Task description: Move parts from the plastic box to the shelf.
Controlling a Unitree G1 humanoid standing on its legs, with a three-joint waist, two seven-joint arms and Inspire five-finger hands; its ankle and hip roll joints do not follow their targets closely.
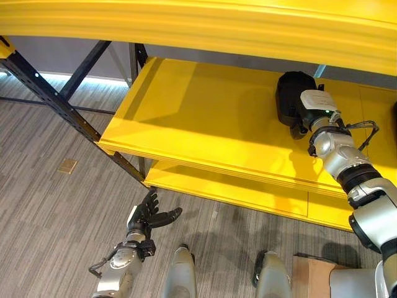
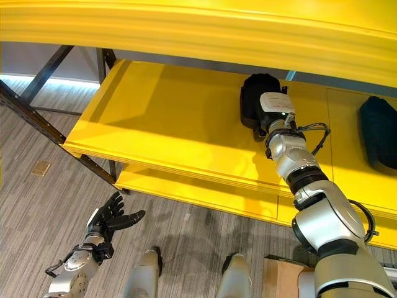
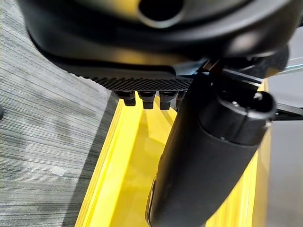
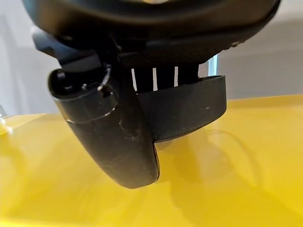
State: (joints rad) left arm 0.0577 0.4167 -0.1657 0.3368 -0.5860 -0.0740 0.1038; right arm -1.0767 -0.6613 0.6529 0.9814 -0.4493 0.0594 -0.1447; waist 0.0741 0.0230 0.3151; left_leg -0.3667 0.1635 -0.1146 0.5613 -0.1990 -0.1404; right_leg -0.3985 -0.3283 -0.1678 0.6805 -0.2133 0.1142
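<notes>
A black moulded part [image 1: 288, 93] is held above the middle board of the yellow shelf [image 1: 198, 118], towards its back. My right hand [image 1: 315, 105] reaches in over the board, shut on this part. In the right wrist view the thumb [image 4: 113, 137] lies across the part's curved black rim [image 4: 194, 111], with the fingers [image 4: 165, 75] behind it just above the yellow board. My left hand [image 1: 149, 214] hangs low over the floor in front of the shelf, open, with spread fingers and nothing in it.
A second dark part [image 2: 378, 133] lies on the same board further right. A yellow beam [image 1: 217, 25] crosses overhead and a lower yellow board [image 1: 236, 189] juts out below. Dark rack braces [image 1: 56, 102] stand at the left. A brown box [image 1: 310, 276] sits by my right side.
</notes>
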